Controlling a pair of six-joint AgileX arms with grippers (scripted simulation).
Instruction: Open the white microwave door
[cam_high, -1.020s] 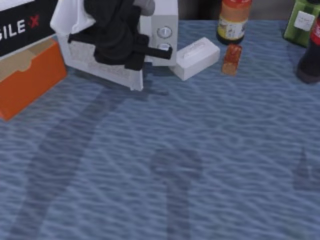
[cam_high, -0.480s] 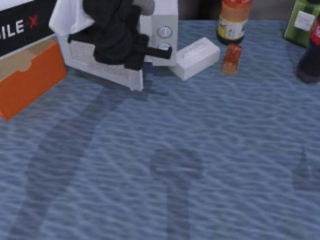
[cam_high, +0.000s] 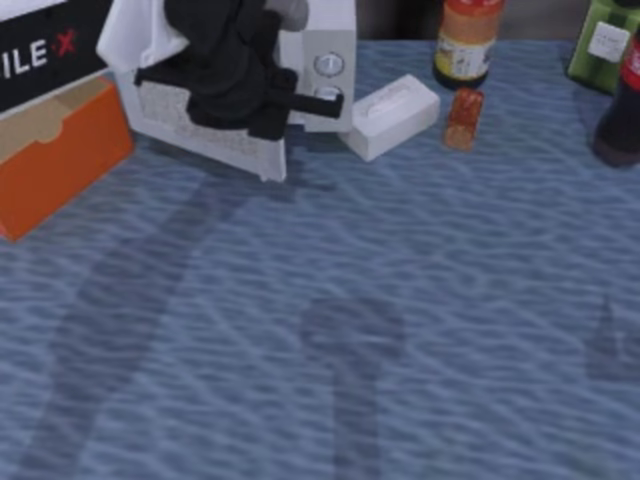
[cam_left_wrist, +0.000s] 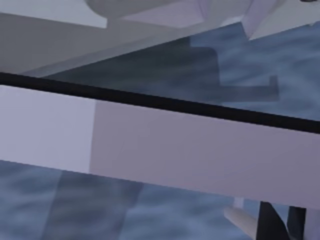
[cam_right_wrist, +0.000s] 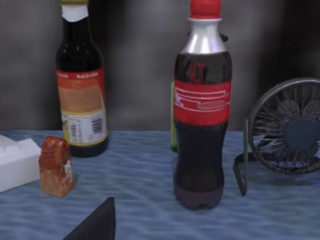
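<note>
White and boxy, the microwave (cam_high: 300, 40) stands at the far edge of the table (cam_high: 400, 300), left of centre in the top view. Its grey side panel (cam_high: 330, 75) carries two round silver knobs, one above the other. The door (cam_high: 215, 140), a flat white panel with a grey speckled mesh window, is swung out from the front toward the table's left and stands at an angle, its free edge nearest the camera.

My left arm's black gripper (cam_high: 300, 100) sits over the door and the oven's opening, a dark finger reaching toward the knob panel; I cannot tell whether its fingers are spread or pinching the door. The left wrist view shows only a pale panel edge-on with a dark rim, too close to read further.

An orange box (cam_high: 55, 155) lies left of the door. A small white carton (cam_high: 392, 115) rests just right of the microwave, then a small orange block (cam_high: 463, 118), a sauce bottle (cam_high: 468, 40) and a cola bottle (cam_right_wrist: 202, 110).

My right arm is out of the top view; its gripper cannot be judged.
</note>
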